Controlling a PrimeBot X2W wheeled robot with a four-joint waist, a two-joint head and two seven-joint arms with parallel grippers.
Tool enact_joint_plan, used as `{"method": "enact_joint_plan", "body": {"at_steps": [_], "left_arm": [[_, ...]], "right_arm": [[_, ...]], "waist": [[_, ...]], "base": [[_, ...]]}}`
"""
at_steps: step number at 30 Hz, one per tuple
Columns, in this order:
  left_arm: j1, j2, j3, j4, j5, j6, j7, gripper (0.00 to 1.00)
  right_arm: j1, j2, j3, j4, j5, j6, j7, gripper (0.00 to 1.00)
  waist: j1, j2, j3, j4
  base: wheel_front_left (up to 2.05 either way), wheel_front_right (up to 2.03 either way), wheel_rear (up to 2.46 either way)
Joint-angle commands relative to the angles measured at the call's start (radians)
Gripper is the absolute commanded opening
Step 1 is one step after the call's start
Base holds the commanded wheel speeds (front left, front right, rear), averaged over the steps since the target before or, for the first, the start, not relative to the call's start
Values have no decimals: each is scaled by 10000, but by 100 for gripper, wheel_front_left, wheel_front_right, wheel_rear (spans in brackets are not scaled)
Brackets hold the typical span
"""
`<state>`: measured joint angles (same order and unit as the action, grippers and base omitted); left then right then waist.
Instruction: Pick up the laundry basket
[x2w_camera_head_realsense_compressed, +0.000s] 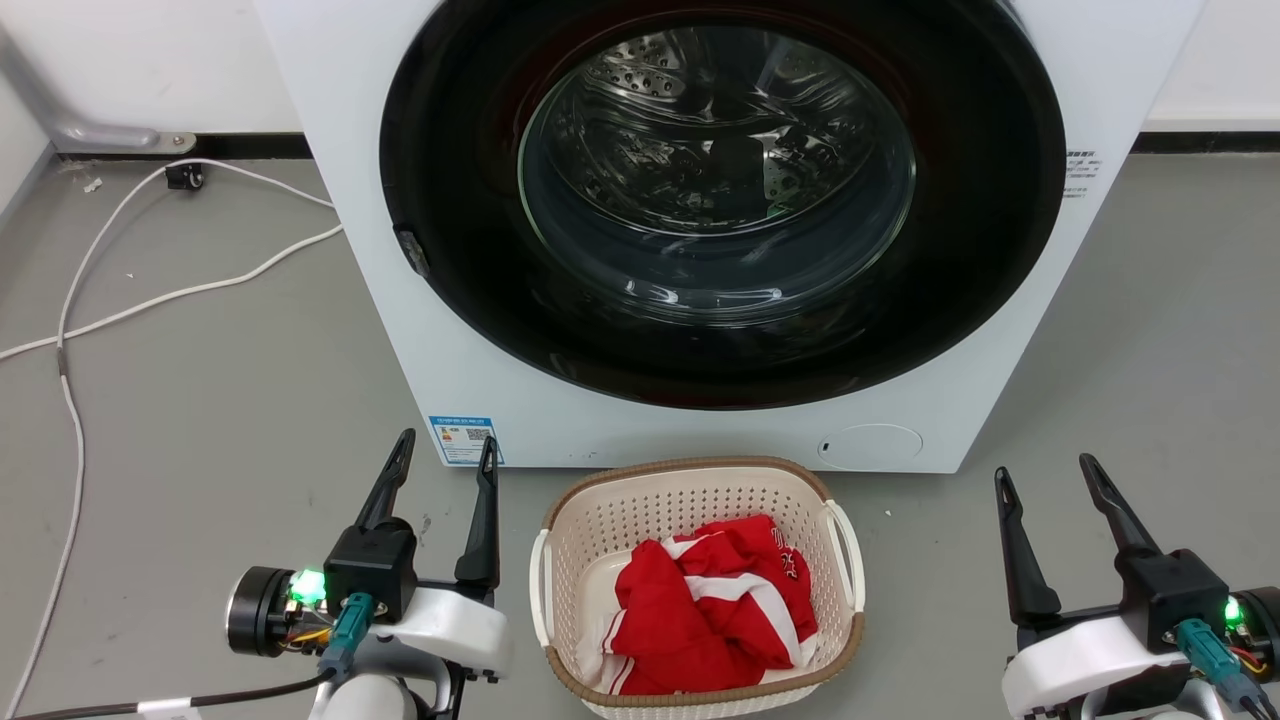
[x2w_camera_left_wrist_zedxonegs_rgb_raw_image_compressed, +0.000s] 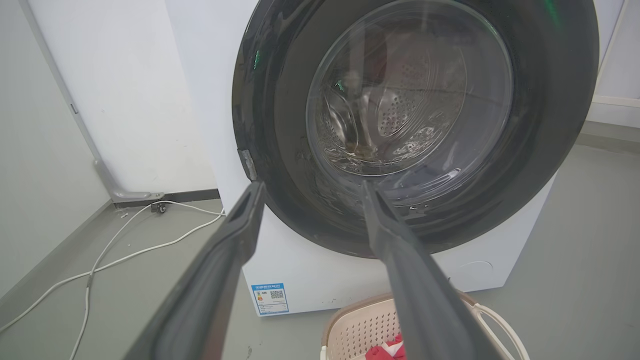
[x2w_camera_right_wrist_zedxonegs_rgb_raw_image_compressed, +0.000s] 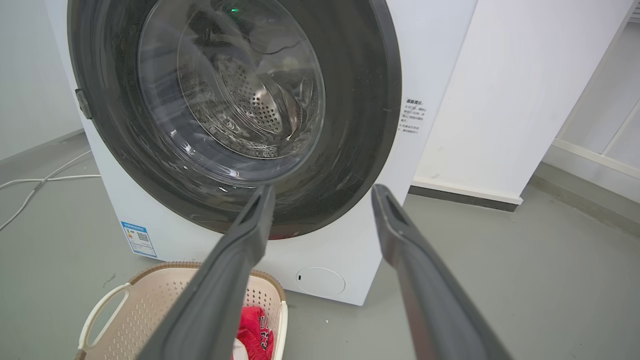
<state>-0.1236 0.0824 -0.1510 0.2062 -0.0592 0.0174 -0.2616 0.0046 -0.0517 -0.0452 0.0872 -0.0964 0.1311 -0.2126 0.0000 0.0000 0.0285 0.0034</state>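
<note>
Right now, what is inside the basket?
A crumpled red garment with white stripes fills much of the basket, which stands on the floor. The garment covers most of the basket's bottom, so anything under it cannot be seen.

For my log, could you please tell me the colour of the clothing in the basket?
The clothing is red with white stripes; the head view shows it best.

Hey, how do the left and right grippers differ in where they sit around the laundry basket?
The left gripper sits close beside the laundry basket; the right gripper stands farther off, with a wider strip of floor between. In the head view the left gripper points at the blue label on the washing machine; the right gripper lies past the machine's right corner, over floor. Both are open, empty and touching nothing.
</note>
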Motion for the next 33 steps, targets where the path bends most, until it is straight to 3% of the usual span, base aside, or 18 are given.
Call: {"method": "enact_joint_plan", "body": {"at_steps": [1, 11, 16, 24, 33], "left_arm": [[24, -41, 36, 14, 31, -40, -51, 100], [-253, -93, 153, 120, 15, -100, -48, 100], [-835, -100, 298, 579, -256, -376, -41, 100], [-2570, 74, 515, 2520, -855, -928, 86, 100], [-4822, 596, 342, 4979, -1631, -1389, 1120, 100]], "right_arm": [[-8, 27, -9, 2, 17, -7, -72, 100], [-262, 28, -55, 122, 174, -7, 114, 100], [-745, 27, -58, 413, 278, -7, 452, 100], [-2184, 24, 160, 1626, 790, -7, 1349, 100], [-4204, 24, 789, 3372, 1132, -7, 2936, 100]], "waist": [[0, 0, 14, 8], [0, 0, 316, -15], [0, 0, 947, -93], [0, 0, 2413, -174], [0, 0, 4276, -347]], "base": [[0, 0, 0], [0, 0, 0], [0, 0, 0], [0, 0, 0], [0, 0, 0]]}}
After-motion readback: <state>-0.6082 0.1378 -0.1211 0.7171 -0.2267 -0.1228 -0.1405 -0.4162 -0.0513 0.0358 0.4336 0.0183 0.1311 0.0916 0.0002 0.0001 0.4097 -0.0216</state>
